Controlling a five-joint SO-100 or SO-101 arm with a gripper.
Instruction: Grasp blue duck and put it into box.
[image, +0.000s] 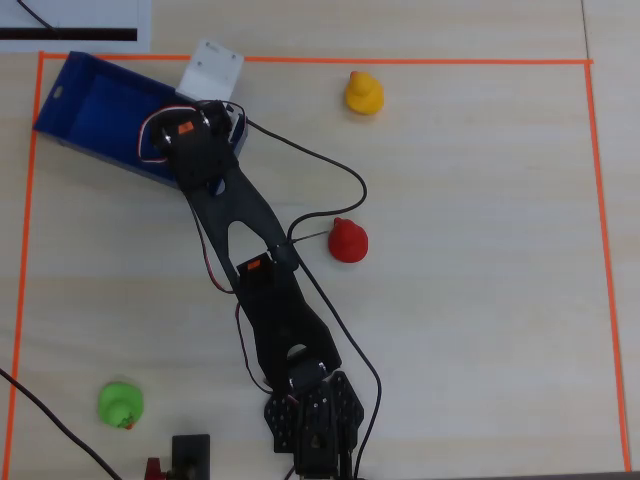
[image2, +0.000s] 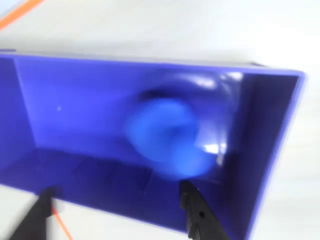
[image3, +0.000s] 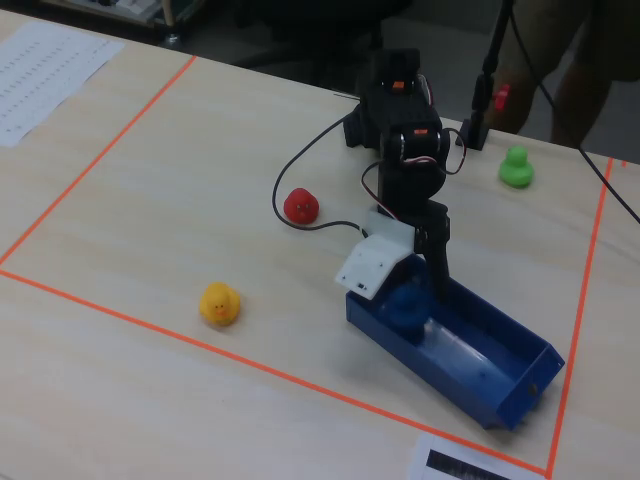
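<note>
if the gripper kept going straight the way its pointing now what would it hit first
Most likely the blue duck, a blurred shape inside the box just ahead of the open gripper in the wrist view. Past it comes the box floor. Depth is unclear from the blur.

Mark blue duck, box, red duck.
blue duck (image2: 167, 137), wrist view, middle of blurred body.
box (image3: 520, 375), fixed view, outer side wall near the end.
red duck (image: 348, 241), overhead view, top of body.

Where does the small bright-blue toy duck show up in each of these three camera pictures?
Overhead view: not visible; the arm covers that end of the dark-blue open-top box.
Wrist view: blurred blue duck, centre, inside the box.
Fixed view: duck at the box's near-left end.
Shared landmark: the box.
</note>
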